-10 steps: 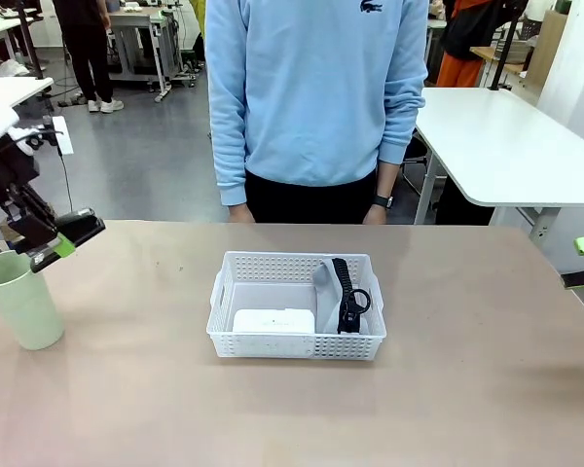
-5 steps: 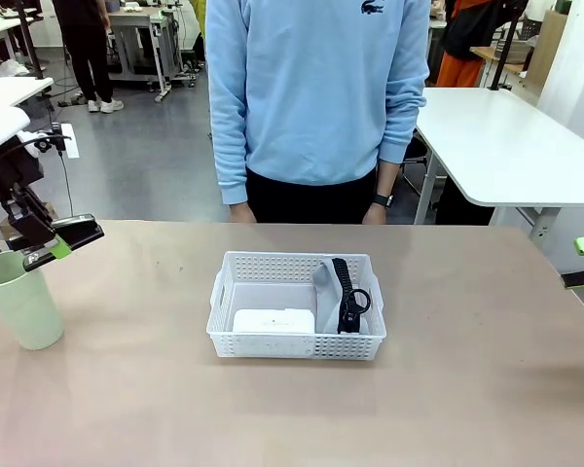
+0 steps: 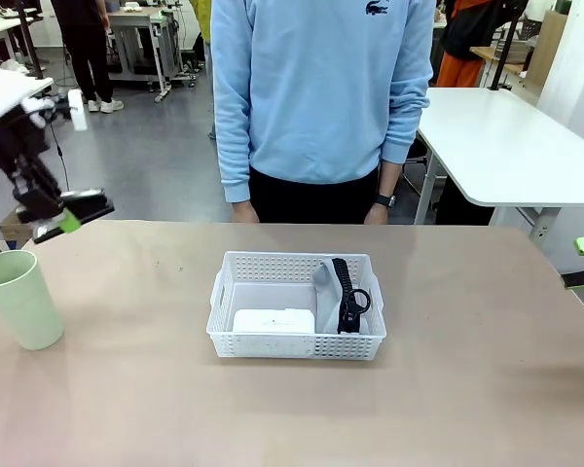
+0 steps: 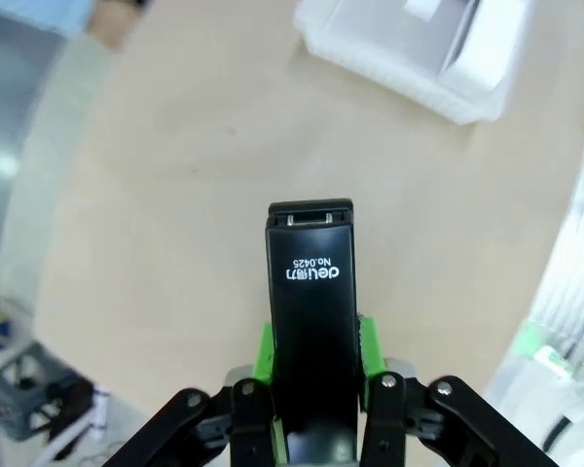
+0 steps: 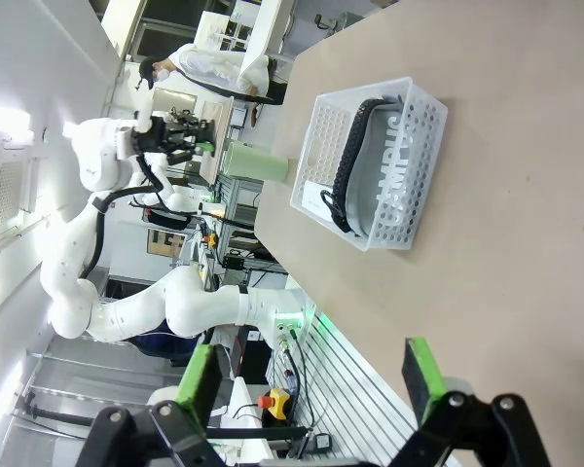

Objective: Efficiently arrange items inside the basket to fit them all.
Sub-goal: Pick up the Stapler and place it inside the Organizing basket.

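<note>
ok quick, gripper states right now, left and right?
Left gripper: closed, holding the black stapler.
Right gripper: open, holding nothing.

We see the white perforated basket (image 3: 297, 346) sitting upright at mid-table. Inside it, the white power strip (image 3: 273, 321) lies flat at the near left, and the grey zip pouch (image 3: 322, 276) stands on edge along the right side, its black strap looped over it. The pale green cup (image 3: 21, 299) stands upright at the table's left edge, well apart from the basket. The small black stapler (image 4: 311, 311) hangs in the air at the far left, clamped in the left gripper (image 4: 314, 350).
</note>
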`<control>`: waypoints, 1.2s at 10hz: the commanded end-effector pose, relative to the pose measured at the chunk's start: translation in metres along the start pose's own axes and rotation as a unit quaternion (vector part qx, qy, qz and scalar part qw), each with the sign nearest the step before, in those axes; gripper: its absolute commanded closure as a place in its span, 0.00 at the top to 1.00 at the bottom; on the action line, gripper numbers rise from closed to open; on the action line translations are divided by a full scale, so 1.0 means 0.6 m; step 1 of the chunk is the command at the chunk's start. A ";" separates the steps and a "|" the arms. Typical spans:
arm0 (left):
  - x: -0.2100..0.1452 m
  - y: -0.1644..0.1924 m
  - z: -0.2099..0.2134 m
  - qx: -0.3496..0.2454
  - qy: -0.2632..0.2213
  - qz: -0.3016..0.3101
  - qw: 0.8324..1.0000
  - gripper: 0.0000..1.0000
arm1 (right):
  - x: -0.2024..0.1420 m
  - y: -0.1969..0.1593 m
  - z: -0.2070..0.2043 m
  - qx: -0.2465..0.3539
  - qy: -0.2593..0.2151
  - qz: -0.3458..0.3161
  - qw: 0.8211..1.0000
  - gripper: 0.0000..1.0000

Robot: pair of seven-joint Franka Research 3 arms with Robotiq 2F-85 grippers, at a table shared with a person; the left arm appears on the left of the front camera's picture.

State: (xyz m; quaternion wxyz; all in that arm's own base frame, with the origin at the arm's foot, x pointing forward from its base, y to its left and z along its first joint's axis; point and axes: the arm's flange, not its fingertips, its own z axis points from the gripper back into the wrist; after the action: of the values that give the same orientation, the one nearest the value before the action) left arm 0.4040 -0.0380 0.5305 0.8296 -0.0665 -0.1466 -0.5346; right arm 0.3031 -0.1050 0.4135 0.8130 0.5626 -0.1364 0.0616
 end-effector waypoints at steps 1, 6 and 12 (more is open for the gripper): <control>0.095 -0.051 0.032 0.002 0.015 -0.064 0.998 0.37 | -0.001 0.001 0.004 0.004 -0.001 0.009 1.000 1.00; 0.340 -0.146 -0.131 -0.018 0.099 -0.227 0.969 0.37 | -0.001 0.001 0.004 0.004 -0.001 0.009 1.000 1.00; 0.444 -0.177 -0.335 0.020 0.071 -0.165 0.983 0.37 | -0.001 0.001 0.004 0.004 -0.001 0.009 1.000 1.00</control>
State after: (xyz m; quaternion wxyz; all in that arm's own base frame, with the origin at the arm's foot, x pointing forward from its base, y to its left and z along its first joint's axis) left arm 0.4400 -0.3581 0.4189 0.7214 -0.0030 -0.0992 -0.6854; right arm 0.3030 -0.1052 0.4135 0.8130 0.5628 -0.1364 0.0614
